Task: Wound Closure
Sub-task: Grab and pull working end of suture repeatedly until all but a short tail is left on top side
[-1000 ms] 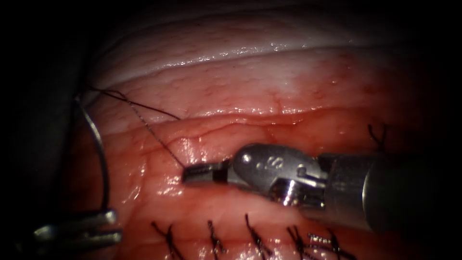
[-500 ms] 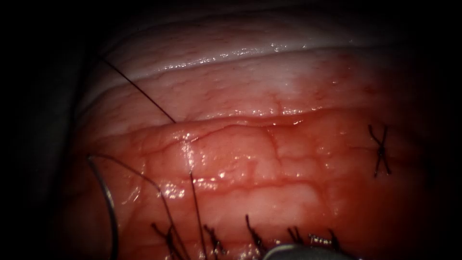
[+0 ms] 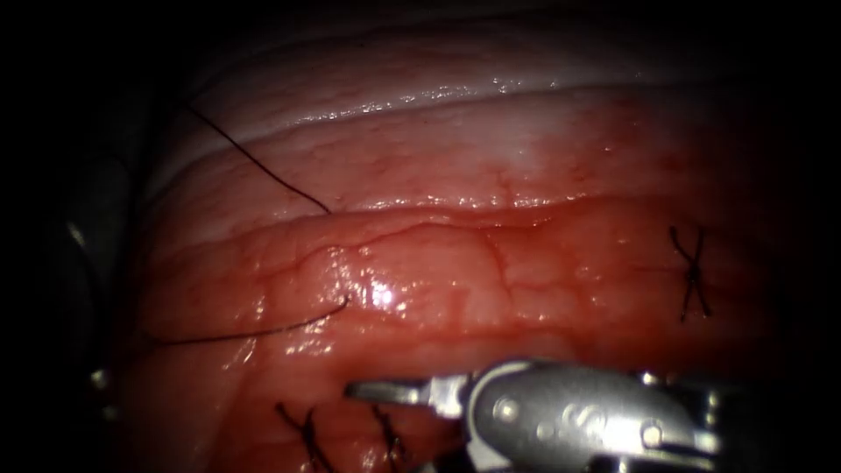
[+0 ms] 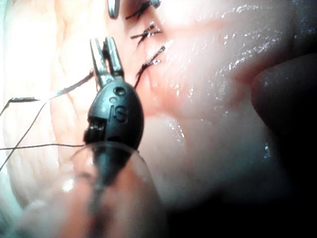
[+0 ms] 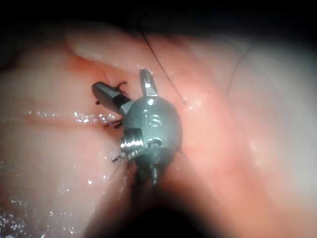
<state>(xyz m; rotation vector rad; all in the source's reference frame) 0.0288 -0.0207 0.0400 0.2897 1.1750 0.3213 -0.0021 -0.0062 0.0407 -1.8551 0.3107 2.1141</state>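
The right tool point(image 3: 363, 391) lies low over the tissue point(image 3: 491, 271), its tip just above the row of dark stitches point(image 3: 307, 431). In the right wrist view its jaws point(image 5: 126, 88) stand wide open with nothing between them, beside stitches point(image 5: 115, 124). The left tool point(image 4: 106, 49) is shut on the needle point(image 4: 59, 90), gripped near one end. The needle is out of the tissue. Thread point(image 4: 29, 147) trails from its far end. One strand of thread point(image 3: 263, 166) enters the tissue at a fold, and another strand point(image 3: 254, 332) comes out lower and lies slack toward the left.
A crossed stitch point(image 3: 692, 273) sits at the far right. Red fluid wets the tissue around the folds point(image 3: 385, 293). A pale ridge point(image 3: 455, 96) runs along the back. The right tool's jaw tip point(image 4: 113, 8) reaches in near stitches point(image 4: 146, 33).
The right tool drew the thread down from mid-tissue and out below, let go of it, and returned low with jaws open. The thread went slack. The left tool carried the needle away to the left.
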